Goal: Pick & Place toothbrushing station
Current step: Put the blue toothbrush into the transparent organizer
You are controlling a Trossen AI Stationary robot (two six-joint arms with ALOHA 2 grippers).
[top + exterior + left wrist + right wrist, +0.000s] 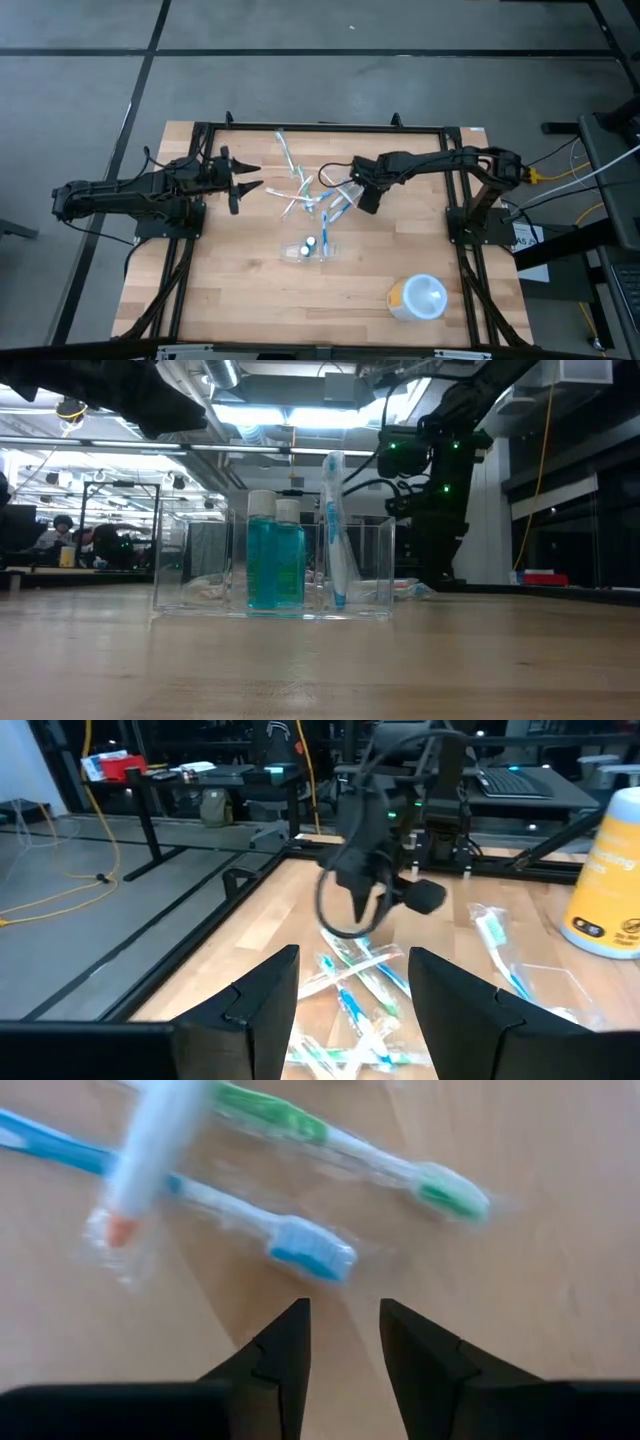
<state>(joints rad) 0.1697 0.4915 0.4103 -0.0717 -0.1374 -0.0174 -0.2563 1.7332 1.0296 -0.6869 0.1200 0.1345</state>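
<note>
Low view puts the toothbrushing station (272, 568) nearest, standing upright on the wooden desk (320, 660) with its long side across the picture; two bottles of blue-green liquid (275, 555) stand inside it, and a wrapped toothbrush (335, 530) stands on end in the right-hand section. From above, the toothbrushing station (305, 250) sits near the middle of the desk (230, 290), its long axis running left to right with a slight tilt, and the white and yellow container (418, 298) lies well apart from it toward the near right corner. Beyond the station, a loose heap of wrapped toothbrushes (305, 190) is scattered on the wood. The right gripper (372, 189) hangs over the right side of that heap; its wrist camera shows the right gripper (344, 1335) with jaws narrowly apart and holding nothing, a blue-headed brush (300, 1248) and a green-headed brush (440, 1192) just ahead. The left gripper (250, 180) waits left of the heap, and the left gripper (350, 990) shows jaws about half open and empty.
</note>
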